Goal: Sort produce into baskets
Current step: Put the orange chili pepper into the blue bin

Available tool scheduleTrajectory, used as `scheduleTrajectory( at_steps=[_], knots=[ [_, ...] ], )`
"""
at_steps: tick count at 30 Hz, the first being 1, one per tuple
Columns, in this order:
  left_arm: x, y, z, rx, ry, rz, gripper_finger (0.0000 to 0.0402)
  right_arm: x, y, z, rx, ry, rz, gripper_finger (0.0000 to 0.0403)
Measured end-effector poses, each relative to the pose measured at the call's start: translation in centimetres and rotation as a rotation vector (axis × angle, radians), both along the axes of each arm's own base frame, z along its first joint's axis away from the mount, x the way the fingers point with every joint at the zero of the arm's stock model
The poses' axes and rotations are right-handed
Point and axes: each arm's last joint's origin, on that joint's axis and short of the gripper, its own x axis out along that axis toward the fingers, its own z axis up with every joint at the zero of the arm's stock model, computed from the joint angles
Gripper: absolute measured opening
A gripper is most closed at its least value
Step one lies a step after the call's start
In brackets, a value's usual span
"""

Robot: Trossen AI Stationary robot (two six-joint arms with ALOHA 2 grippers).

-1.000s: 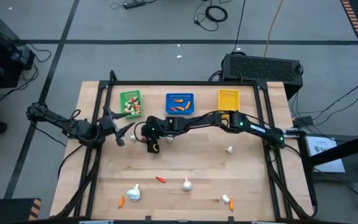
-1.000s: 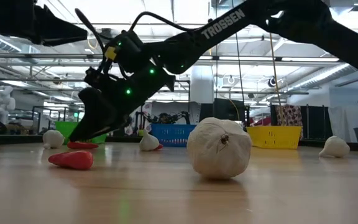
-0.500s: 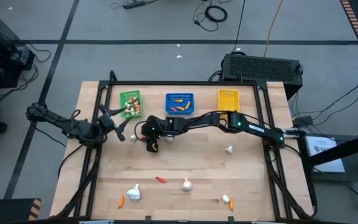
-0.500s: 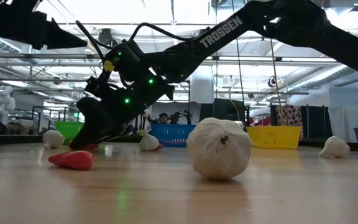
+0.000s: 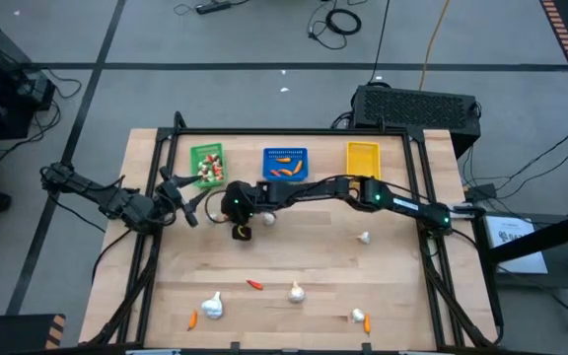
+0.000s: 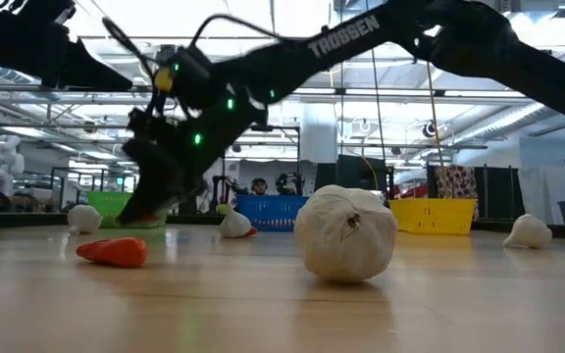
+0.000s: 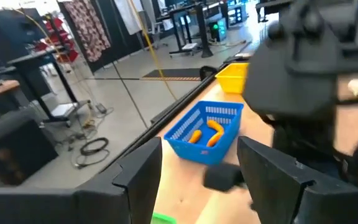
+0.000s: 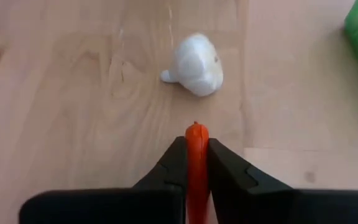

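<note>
My right gripper reaches across the table's middle and is shut on a slim red-orange produce piece. It hangs just above the wood near a white garlic bulb. My left gripper stands open and empty at the left, facing the right arm. The green basket, blue basket and yellow basket stand in a row at the far edge. Loose produce lies on the wood: a red piece and garlic bulbs near the front. My right gripper pinches the slim red-orange piece between its two fingers. The piece lies along the fingers, and its rounded end sticks out just past their tips. The fingers slant down toward the table's left. In the low view the gripper is clear of the table.
More garlic and orange bits lie scattered near the front and right. A large garlic and a red piece lie close to the low camera. A black box stands beyond the far right corner.
My right gripper has closed, and the red piece that lay under its tip has left the wood in its grip. My left gripper has sunk slightly toward the table.
</note>
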Motion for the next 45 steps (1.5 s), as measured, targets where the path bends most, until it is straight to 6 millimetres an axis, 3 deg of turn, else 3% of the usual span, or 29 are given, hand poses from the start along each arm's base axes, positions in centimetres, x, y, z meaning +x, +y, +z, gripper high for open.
scheduleTrajectory(
  at_steps=[7, 15, 20, 26, 31, 38, 45],
  knots=[
    [0.0, -0.1, 0.0, -0.06, -0.029, -0.014, 0.0217, -1.0, -2.8, 3.5, -0.018, 0.119, -0.016, 0.0042],
    [-0.1, -0.1, -0.9, -0.155, -0.005, -0.035, 0.0217, -4.8, -7.3, 9.6, -0.017, 0.175, -0.097, 0.0042],
    [-0.2, -0.1, -1.2, -0.215, -0.001, -0.051, 0.0217, -6.9, -10.2, 11.8, -0.01, 0.199, -0.153, 0.0043],
    [0.0, -0.1, -1.4, -0.27, 0.001, -0.067, 0.0217, -9.2, -14.6, 10.9, 0.033, 0.293, -0.294, 0.0043],
    [-0.1, 0.1, -1.9, -0.277, 0.042, -0.051, 0.0217, -10.6, -16.6, 8.7, 0.079, 0.382, -0.406, 0.0043],
    [-0.1, 0.3, -1.9, -0.277, 0.05, -0.031, 0.0217, -11.3, -16.7, 6.6, 0.107, 0.462, -0.421, 0.0054],
    [0.0, 0.5, -2.0, -0.283, 0.052, -0.023, 0.0217, -11.4, -16.7, 6.3, 0.127, 0.471, -0.459, 0.0104]
  ],
)
